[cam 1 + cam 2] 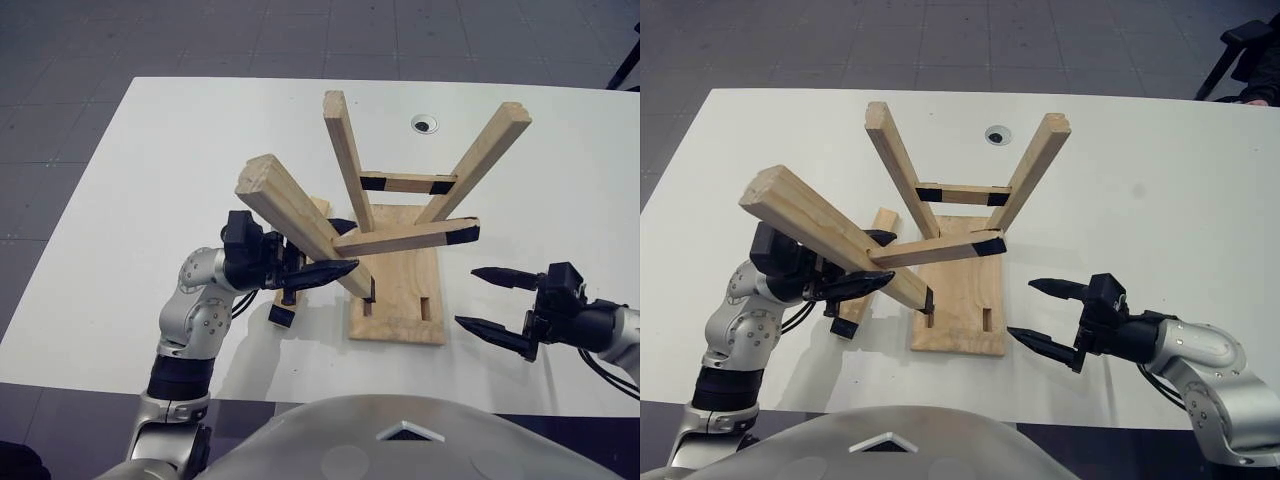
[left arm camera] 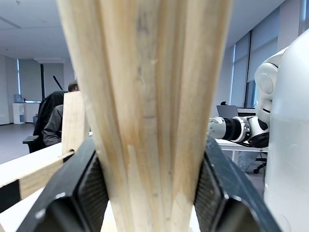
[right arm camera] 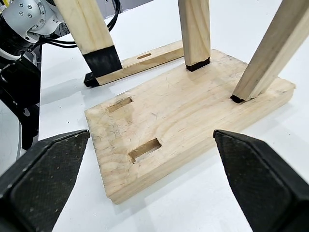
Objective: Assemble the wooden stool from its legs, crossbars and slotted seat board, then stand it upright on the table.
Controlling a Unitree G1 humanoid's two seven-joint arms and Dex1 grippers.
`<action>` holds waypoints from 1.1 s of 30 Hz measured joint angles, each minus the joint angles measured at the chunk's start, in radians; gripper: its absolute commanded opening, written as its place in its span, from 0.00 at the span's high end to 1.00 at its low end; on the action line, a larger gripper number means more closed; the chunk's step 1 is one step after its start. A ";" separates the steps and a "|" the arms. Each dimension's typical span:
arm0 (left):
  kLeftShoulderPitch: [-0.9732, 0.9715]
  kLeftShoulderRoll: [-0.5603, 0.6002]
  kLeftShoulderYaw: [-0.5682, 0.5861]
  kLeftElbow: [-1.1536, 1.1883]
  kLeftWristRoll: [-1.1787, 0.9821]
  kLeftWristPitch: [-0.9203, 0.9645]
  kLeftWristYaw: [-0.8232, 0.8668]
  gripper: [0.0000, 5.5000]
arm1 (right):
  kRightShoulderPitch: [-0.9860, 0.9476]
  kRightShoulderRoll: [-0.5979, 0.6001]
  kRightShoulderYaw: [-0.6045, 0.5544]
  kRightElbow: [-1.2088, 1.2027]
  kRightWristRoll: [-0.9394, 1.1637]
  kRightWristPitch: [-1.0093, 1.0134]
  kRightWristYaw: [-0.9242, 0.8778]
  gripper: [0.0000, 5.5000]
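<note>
Left eye view: left end effector [image 1: 340, 247] is clamped on a tilted stool leg [image 1: 290, 205] over the slotted seat board [image 1: 405, 290], which lies flat on the table [image 1: 150, 180]. Right end effector [image 1: 467, 296], fingers apart, is just beside the board.

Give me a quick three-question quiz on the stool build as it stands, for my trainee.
1. True or false: the right gripper is shut on a crossbar.
2. How many legs are seated in the seat board? A one, B two, C four.
3. Fill in: the left gripper grips a tilted ___.
Key: 1 false, it is open and holds nothing; 2 B; 3 leg.
</note>
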 measured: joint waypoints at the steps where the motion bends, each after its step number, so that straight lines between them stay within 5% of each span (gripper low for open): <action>1: 0.001 0.003 -0.010 0.011 0.017 -0.006 -0.012 0.62 | -0.001 0.000 0.000 0.000 0.000 0.000 0.000 0.14; 33: 0.021 -0.039 -0.101 0.221 0.138 -0.238 -0.088 0.62 | -0.001 0.007 -0.010 -0.077 0.001 0.001 -0.042 0.14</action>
